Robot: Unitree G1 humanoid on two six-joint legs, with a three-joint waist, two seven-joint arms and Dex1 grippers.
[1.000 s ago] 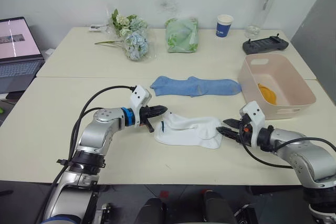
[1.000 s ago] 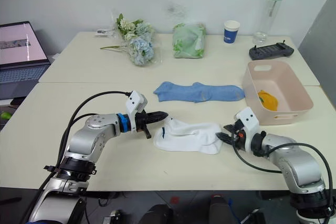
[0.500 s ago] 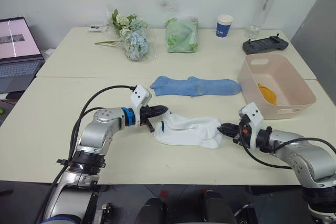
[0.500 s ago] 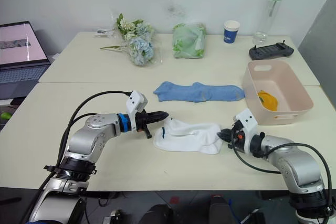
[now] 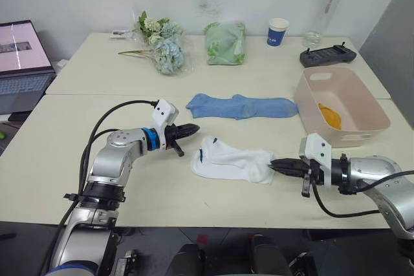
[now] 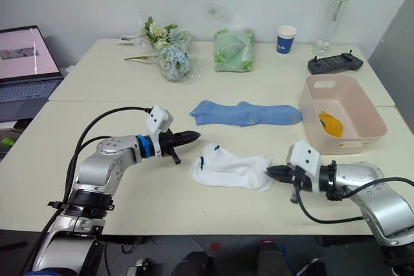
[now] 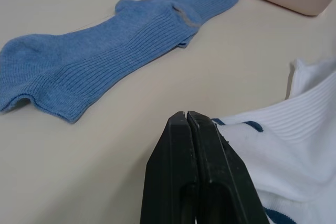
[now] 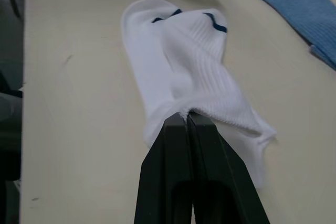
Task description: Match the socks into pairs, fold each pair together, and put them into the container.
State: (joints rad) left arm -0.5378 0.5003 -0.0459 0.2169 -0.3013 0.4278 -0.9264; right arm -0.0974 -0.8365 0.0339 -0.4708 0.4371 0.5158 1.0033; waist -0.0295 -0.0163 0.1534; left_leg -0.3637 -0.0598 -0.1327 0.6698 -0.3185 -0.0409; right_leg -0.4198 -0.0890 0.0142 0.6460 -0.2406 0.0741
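1. I am pinching the cuff end of the soft white ankle socks [image 5: 233, 163] in the right gripper [image 5: 277, 164], fingers clamped on fabric, presumably to draw it over for the fold.
2. I am holding the left gripper [image 5: 192, 128] closed and empty beside the toe end, not touching.
3. Light blue ribbed socks [image 5: 240, 105] are lying flat behind; the pale pink rectangular plastic tub [image 5: 372, 121] is sitting right, holding something mustard-yellow [image 5: 329, 116].
4. The beige tabletop [image 5: 65, 147] is standing against a white wall.
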